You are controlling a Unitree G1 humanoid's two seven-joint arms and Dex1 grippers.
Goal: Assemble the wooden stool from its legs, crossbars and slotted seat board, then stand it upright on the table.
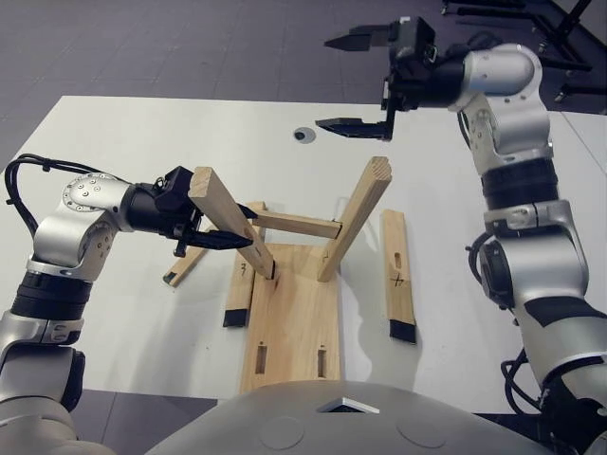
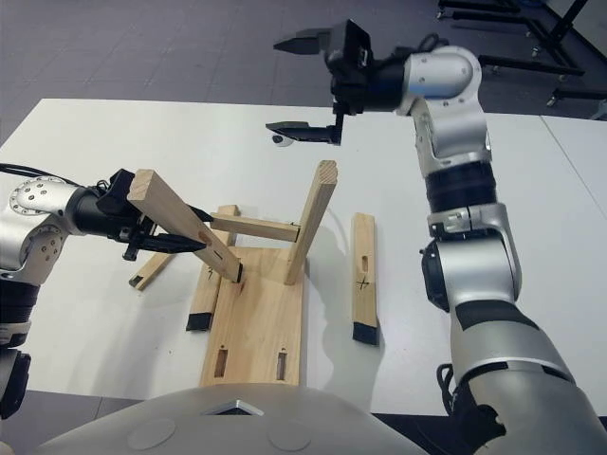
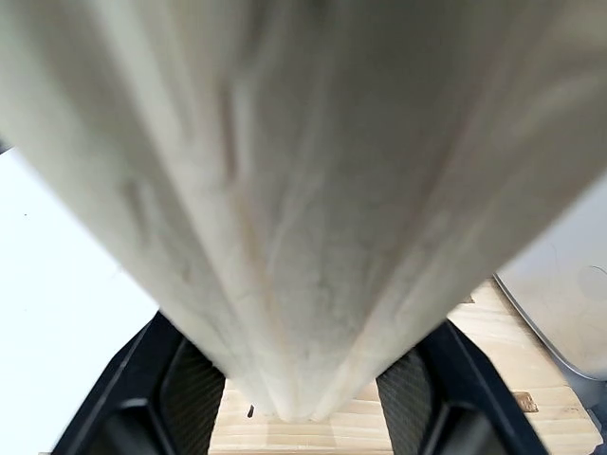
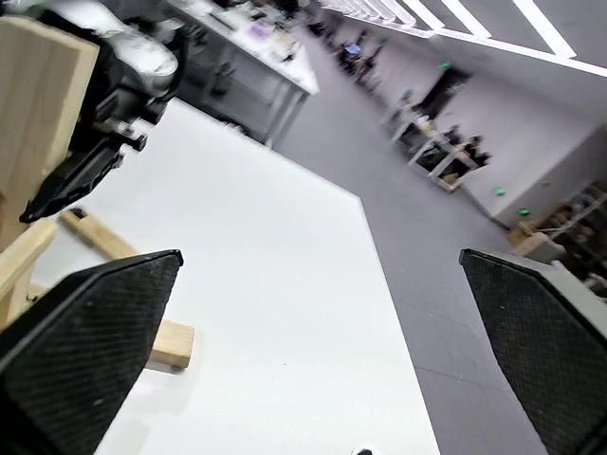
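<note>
The slotted seat board (image 1: 294,332) lies flat near the table's front edge. Two wooden legs stand slanted in it, a crossbar (image 1: 296,224) fitted to the right one only. My left gripper (image 1: 232,227) is shut on the left leg (image 1: 220,204), whose wood runs between the black pads (image 3: 185,374) in the left wrist view. The right leg (image 1: 358,216) leans the other way, untouched. My right gripper (image 1: 351,83) hangs open high above the table's far side, holding nothing. A loose leg (image 1: 396,273) lies right of the board. Another leg (image 1: 239,292) lies along the board's left edge. A loose crossbar (image 1: 187,265) lies farther left.
A small dark round fitting (image 1: 303,135) sits in the white table (image 1: 142,142) at the far middle. Black metal frames (image 1: 560,38) stand on the floor behind the table. Bare tabletop stretches at the left and far side.
</note>
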